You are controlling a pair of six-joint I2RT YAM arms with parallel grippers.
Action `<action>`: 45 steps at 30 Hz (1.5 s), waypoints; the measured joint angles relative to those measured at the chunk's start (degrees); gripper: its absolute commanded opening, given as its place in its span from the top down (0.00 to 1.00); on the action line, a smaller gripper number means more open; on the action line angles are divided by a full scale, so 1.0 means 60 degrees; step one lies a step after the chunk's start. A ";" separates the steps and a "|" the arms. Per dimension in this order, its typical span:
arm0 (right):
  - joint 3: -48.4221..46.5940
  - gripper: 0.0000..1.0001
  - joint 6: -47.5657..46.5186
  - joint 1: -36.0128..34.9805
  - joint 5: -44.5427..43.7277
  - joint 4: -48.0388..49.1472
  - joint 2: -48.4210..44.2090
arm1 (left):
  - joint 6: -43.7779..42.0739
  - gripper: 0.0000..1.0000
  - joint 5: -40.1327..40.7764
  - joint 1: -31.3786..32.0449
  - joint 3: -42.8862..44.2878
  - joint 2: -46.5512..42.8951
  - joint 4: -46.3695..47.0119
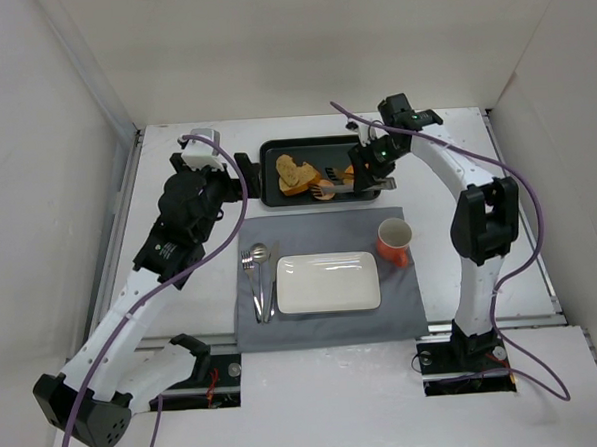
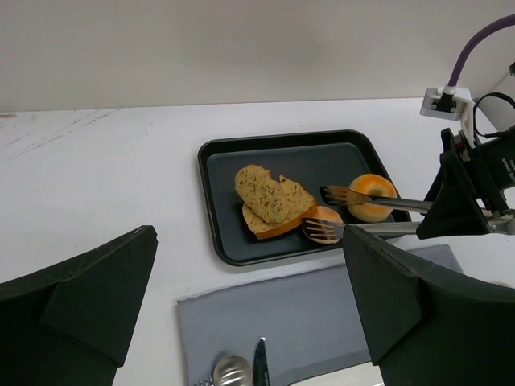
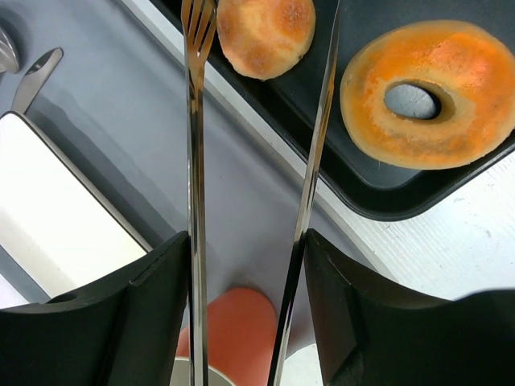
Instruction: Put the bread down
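Observation:
The bread, a small round orange-tan bun [image 3: 265,36], lies in the black tray [image 3: 378,201] near its front edge, next to the ring donut [image 3: 426,92]. My right gripper [image 3: 245,257] is part open, holding metal tongs [image 3: 195,161], whose two arms are spread with their tips either side of the bun. In the top view the right gripper [image 1: 371,170] is over the tray's right end and the bun [image 1: 324,189] sits at the tong tips. The left wrist view shows the bun [image 2: 328,215] partly behind a tong tip. My left gripper [image 2: 248,269] is open and empty left of the tray.
Toast slices [image 1: 294,172] lie in the tray [image 1: 270,150]. A grey mat [image 1: 403,313] holds a white rectangular plate [image 1: 328,282], cutlery [image 1: 259,271] on its left and an orange cup [image 1: 395,240] on its right. White walls enclose the table.

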State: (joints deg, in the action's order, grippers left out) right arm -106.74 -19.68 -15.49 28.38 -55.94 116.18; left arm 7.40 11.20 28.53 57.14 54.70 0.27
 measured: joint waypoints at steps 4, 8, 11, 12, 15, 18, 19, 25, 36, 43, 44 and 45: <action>-0.0142 0.38 0.0004 -0.0025 -0.0029 -0.0171 0.0146 | 0.0000 0.00 0.0000 0.0000 0.0000 -0.0029 0.0058; -0.0200 0.40 0.0004 -0.0087 -0.0095 -0.0299 0.0302 | 0.0000 0.00 0.0004 0.0000 0.0000 -0.0029 0.0058; -0.0200 0.44 0.0000 -0.0135 -0.0160 -0.0364 0.0401 | 0.0000 0.00 0.0004 0.0000 0.0000 -0.0029 0.0055; -0.0200 0.44 0.0007 -0.0153 -0.0171 -0.0379 0.0419 | 0.0000 0.00 0.0000 0.0000 0.0000 -0.0029 0.0058; -0.0200 0.53 0.0015 -0.0182 -0.0197 -0.0415 0.0433 | 0.0000 0.00 0.0004 0.0000 0.0000 -0.0029 0.0055; -0.0204 0.58 0.0033 -0.0182 -0.0208 -0.0430 0.0433 | 0.0000 0.00 0.0004 0.0000 0.0000 -0.0029 0.0055; -0.0204 0.59 0.0033 -0.0182 -0.0204 -0.0433 0.0433 | 0.0000 0.00 0.0004 0.0000 0.0000 -0.0029 0.0055; -0.0204 0.62 0.0069 -0.0182 -0.0208 -0.0433 0.0433 | 0.0000 0.00 0.0004 0.0000 0.0000 -0.0036 0.0055; -0.0204 0.62 0.0069 -0.0182 -0.0601 -0.0437 0.0080 | 0.0000 0.00 0.0004 0.0000 0.0000 -0.0109 0.0055; -0.0204 0.62 0.0069 -0.0182 -0.0831 -0.0437 -0.0127 | 0.0000 0.00 0.0004 0.0000 0.0000 -0.0109 0.0055; -0.0204 0.62 0.0069 -0.0182 -0.0867 -0.0437 -0.0157 | 0.0000 0.00 0.0004 0.0000 0.0000 -0.0109 0.0055; -0.0204 0.62 0.0069 -0.0182 -0.0903 -0.0437 -0.0189 | 0.0000 0.00 0.0004 0.0000 0.0000 -0.0109 0.0058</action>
State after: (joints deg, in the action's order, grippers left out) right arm -107.96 -19.27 -16.58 22.96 -58.57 115.04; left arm 7.40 11.22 28.53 57.14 54.04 0.62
